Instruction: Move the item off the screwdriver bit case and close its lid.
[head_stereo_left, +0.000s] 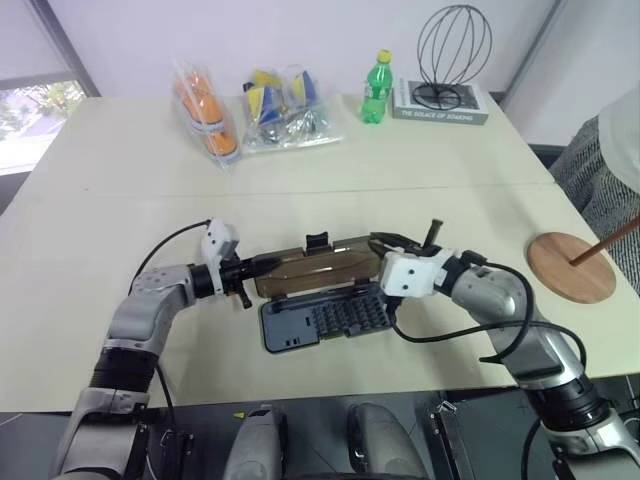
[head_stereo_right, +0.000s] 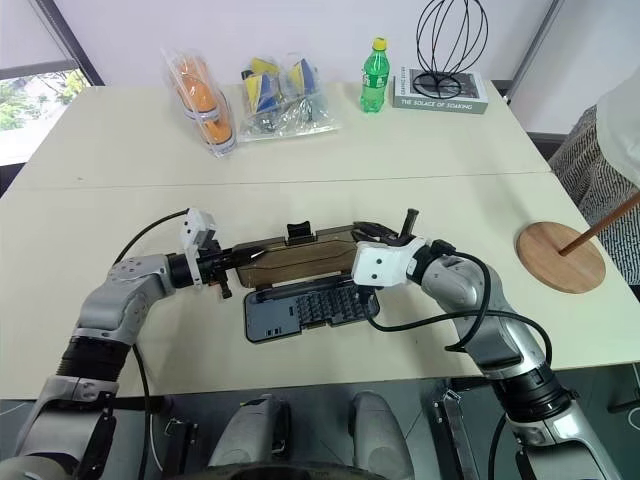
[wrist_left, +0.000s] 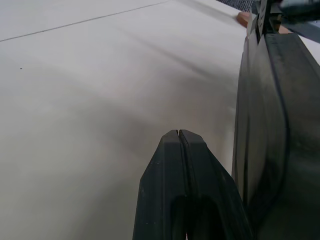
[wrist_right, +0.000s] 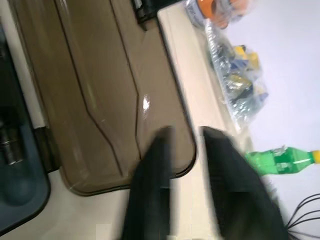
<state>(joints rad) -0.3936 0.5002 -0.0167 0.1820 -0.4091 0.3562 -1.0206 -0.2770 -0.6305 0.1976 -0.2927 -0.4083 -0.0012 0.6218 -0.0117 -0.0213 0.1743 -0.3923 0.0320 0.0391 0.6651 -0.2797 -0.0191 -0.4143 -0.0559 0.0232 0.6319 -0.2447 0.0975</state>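
The screwdriver bit case (head_stereo_left: 300, 325) lies open near the table's front edge, rows of bits showing. Its smoky brown lid (head_stereo_left: 310, 270) stands raised along the case's far side, black latch tab (head_stereo_left: 317, 241) on top. My left gripper (head_stereo_left: 255, 268) is shut with nothing in it, its tips (wrist_left: 179, 135) beside the lid's left end (wrist_left: 265, 125). My right gripper (wrist_right: 187, 135) is at the lid's right end (wrist_right: 100, 100), fingers apart around the lid's corner. The item stands on the table far right, clear of the case: its round wooden base (head_stereo_left: 570, 268) and slanted rod (head_stereo_left: 607, 243) show.
Along the back edge are clear bags of snacks (head_stereo_left: 205, 110) (head_stereo_left: 285, 110), a green bottle (head_stereo_left: 375, 88), and a book (head_stereo_left: 440, 104) with a black wire sphere (head_stereo_left: 452, 50) on it. A seat's patterned fabric (head_stereo_left: 600, 180) is at the right.
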